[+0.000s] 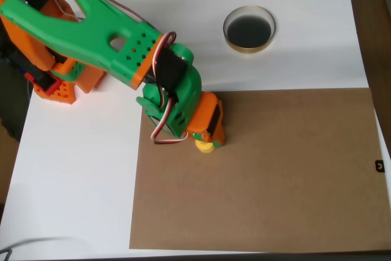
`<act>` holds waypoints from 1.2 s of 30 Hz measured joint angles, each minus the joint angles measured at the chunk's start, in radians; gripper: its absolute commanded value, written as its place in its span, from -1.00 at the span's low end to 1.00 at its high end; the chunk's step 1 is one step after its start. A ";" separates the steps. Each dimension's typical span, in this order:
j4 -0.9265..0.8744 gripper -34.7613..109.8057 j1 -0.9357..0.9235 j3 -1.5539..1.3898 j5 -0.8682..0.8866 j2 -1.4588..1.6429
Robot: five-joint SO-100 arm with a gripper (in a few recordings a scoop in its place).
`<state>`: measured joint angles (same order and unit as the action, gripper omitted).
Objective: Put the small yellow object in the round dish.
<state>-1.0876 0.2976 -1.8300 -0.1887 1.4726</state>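
In the overhead view the small yellow object (206, 147) peeks out from under the lower end of the green and orange arm, on the upper left part of the brown sheet. My gripper (204, 142) points straight down over it, and the fingers are shut on the object. The round dish (249, 27), tan-rimmed and black inside, sits on the white table up and to the right of the gripper, well apart from it.
A brown cardboard sheet (275, 175) covers the lower right of the white table (73, 181). The arm's orange base (55, 87) stands at the upper left. Mostly bare table lies between the gripper and the dish.
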 measured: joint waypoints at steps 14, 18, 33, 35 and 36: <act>-0.132 -0.53 0.020 0.071 -0.015 0.052; -0.201 -0.53 0.098 0.109 -0.015 0.104; -0.293 -0.53 0.472 0.201 0.009 0.121; -0.278 -0.53 0.505 0.201 0.005 0.121; -0.272 -0.53 0.514 0.202 0.002 0.114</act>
<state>-1.3591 0.8115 -1.6276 -0.1871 1.5861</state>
